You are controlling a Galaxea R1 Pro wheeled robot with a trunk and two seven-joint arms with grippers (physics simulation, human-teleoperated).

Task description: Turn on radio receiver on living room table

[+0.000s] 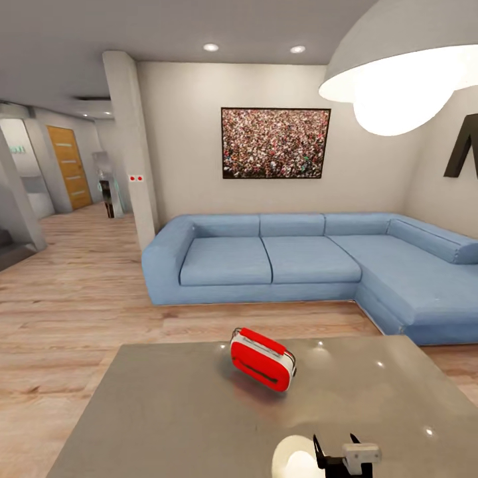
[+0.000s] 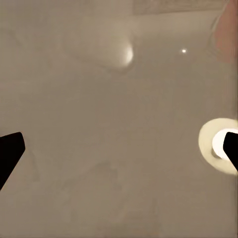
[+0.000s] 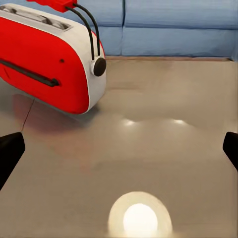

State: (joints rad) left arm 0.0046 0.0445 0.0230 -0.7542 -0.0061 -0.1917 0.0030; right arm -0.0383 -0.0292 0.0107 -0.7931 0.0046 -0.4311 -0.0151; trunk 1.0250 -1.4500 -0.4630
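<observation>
One small bright red rounded radio receiver is sitting on the glossy grey table, just ahead of the right gripper, whose fingers are spread wide and holding nothing. Switching it on is seemingly not yet begun.

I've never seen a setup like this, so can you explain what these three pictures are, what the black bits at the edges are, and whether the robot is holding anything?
These are simulator renders from a wheeled robot with two arms. The wide picture comes from its head camera: a living room with a blue sofa, and a red radio receiver sitting on a glossy grey table. The other two come from cameras near each gripper, looking along its fingers. The black shapes at their edges are fingertips, spread wide on both the right gripper and left gripper. Nothing is held. The right wrist view sees the radio close ahead; the bright blobs are lamp reflections.
</observation>
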